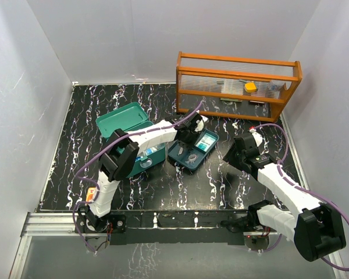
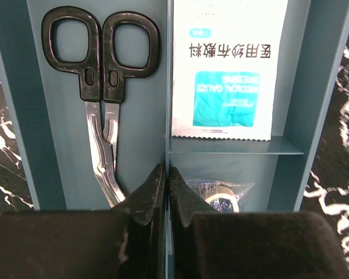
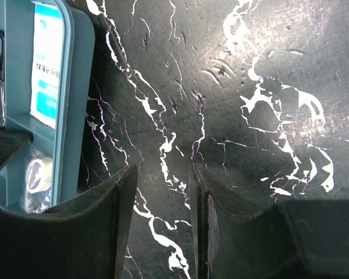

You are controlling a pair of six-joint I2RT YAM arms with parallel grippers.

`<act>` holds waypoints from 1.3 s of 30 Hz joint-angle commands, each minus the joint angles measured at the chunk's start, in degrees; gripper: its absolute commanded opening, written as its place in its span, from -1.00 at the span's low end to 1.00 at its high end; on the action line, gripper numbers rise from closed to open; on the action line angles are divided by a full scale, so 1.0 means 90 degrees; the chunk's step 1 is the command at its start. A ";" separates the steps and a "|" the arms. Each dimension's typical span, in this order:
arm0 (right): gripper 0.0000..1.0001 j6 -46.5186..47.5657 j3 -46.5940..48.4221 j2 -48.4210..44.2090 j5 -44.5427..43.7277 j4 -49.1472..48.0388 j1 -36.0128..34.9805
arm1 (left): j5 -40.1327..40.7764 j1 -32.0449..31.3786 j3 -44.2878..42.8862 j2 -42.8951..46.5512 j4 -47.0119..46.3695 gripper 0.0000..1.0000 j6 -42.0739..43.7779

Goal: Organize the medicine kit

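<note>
Medicine kit box (image 1: 125,121): lies open left of the worktop's (image 1: 163,192) centre, lid back, apparently so that it can receive its insert.

Insert tray (image 1: 193,152): sits out of the box, just to its right, near mid-worktop. Left wrist view shows its load: scissors (image 2: 102,87) in the long left compartment, a gauze packet (image 2: 227,75) in the upper right, a bagged tape roll (image 2: 221,200) below that.

Left claw (image 2: 167,186): pinched almost shut on the tray's centre divider, one finger in each compartment. Judgement: the divider serves as a handle, keeping the tray level so the contents do not slide.

Right claw (image 3: 163,197): parted partway, nothing held, above bare worktop just right of the tray's edge (image 3: 78,87). Judgement: placed to steady the tray if needed.

Orange rack (image 1: 237,87): far right corner, well apart from both claws, not involved
</note>
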State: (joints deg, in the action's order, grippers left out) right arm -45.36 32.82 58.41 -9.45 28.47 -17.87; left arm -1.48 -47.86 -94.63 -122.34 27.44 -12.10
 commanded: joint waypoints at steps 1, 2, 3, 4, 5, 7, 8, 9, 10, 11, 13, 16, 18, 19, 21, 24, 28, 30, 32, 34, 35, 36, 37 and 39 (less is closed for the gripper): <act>-0.21 -0.0072 -0.0014 -0.0169 -0.0083 -0.0233 0.0027 | -0.0774 -0.0058 -0.0492 0.0837 0.0495 -1.00 0.0297; -0.21 -0.0098 -0.0014 -0.0174 -0.0096 -0.0229 0.0025 | -0.0885 -0.0068 -0.0550 0.0902 0.0591 -1.00 0.0337; -0.21 -0.0112 -0.0014 -0.0183 -0.0096 -0.0235 0.0028 | -0.0982 -0.0086 -0.0622 0.0966 0.0675 -1.00 0.0370; -0.21 -0.0128 -0.0016 -0.0195 -0.0106 -0.0235 0.0019 | -0.1049 -0.0107 -0.0709 0.1019 0.0776 -1.00 0.0389; -0.21 -0.0147 -0.0023 -0.0213 -0.0117 -0.0237 0.0022 | -0.1127 -0.0120 -0.0791 0.1061 0.0860 -1.00 0.0408; -0.21 -0.0182 -0.0014 -0.0263 -0.0125 -0.0237 0.0022 | -0.1263 -0.0163 -0.0965 0.1159 0.0992 -1.00 0.0453; -0.21 -0.0191 -0.0006 -0.0287 -0.0127 -0.0238 0.0022 | -0.1271 -0.0192 -0.1045 0.1214 0.1080 -1.00 0.0494; -0.21 -0.0207 0.0009 -0.0325 -0.0117 -0.0232 0.0030 | -0.1243 -0.0219 -0.1094 0.1277 0.1105 -1.00 0.0558; -0.21 -0.0229 0.0027 -0.0369 -0.0087 -0.0216 0.0023 | -0.1192 -0.0248 -0.1098 0.1380 0.1097 -1.00 0.0658; -0.21 -0.0241 0.0077 -0.0421 -0.0035 -0.0189 0.0027 | -0.1114 -0.0273 -0.1068 0.1503 0.1078 -1.00 0.0793; -0.21 -0.0273 0.0202 -0.0537 0.0071 -0.0136 0.0023 | -0.1000 -0.0282 -0.1081 0.1709 0.1190 -1.00 0.0995; -0.21 -0.0292 0.0386 -0.0699 0.0157 -0.0077 0.0020 | -0.0787 -0.0287 -0.1173 0.1992 0.1522 -1.00 0.1379; -0.21 -0.0292 0.0493 -0.0755 0.0220 -0.0046 0.0027 | -0.0616 -0.0280 -0.1189 0.2180 0.1709 -1.00 0.1650; -0.21 -0.0292 0.0532 -0.0773 0.0257 -0.0033 0.0023 | -0.0555 -0.0286 -0.1201 0.2266 0.1830 -1.00 0.1801; -0.21 -0.0294 0.0566 -0.0774 0.0351 -0.0036 0.0022 | -0.0576 -0.0287 -0.1306 0.2351 0.2251 -1.00 0.2207; -0.21 -0.0175 0.0553 -0.0749 0.0591 -0.0092 0.0027 | -0.0225 -0.0273 -0.1376 0.2475 0.2896 -1.00 0.2609; -0.21 0.0088 0.0430 -0.0781 0.1125 -0.0501 0.0024 | -0.0147 -0.0149 -0.1006 0.2829 0.3378 -1.00 0.3144; -0.21 0.0072 0.0335 -0.0815 0.1220 -0.0669 0.0027 | -0.0196 -0.0035 -0.0770 0.3105 0.3477 -1.00 0.3510; -0.21 0.0064 0.0311 -0.0801 0.1340 -0.0719 0.0021 | -0.0264 0.0133 -0.0532 0.3410 0.3466 -1.00 0.3814; -0.21 0.0089 0.0317 -0.0752 0.1412 -0.0734 0.0022 | -0.0662 0.0502 -0.0298 0.3722 0.3448 -1.00 0.4084; -0.21 0.0135 0.0332 -0.0711 0.1426 -0.0727 0.0020 | -0.0878 0.0758 -0.0266 0.3792 0.3498 -1.00 0.4162; -0.21 0.0174 0.0351 -0.0691 0.1432 -0.0715 0.0023 | -0.1069 0.0975 -0.0245 0.3846 0.3565 -1.00 0.4237; -0.21 0.0211 0.0364 -0.0676 0.1436 -0.0711 0.0023 | -0.1114 0.1194 -0.0131 0.3937 0.3507 -1.00 0.4273; -0.21 0.0243 0.0376 -0.0642 0.1419 -0.0724 0.0022 | -0.1092 0.1531 0.0103 0.4112 0.3371 -1.00 0.4389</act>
State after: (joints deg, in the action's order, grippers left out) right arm -44.88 35.46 52.40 2.24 25.28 -17.87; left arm -8.29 -39.97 -96.03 -90.70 57.87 22.61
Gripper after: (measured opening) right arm 0.395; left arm 0.014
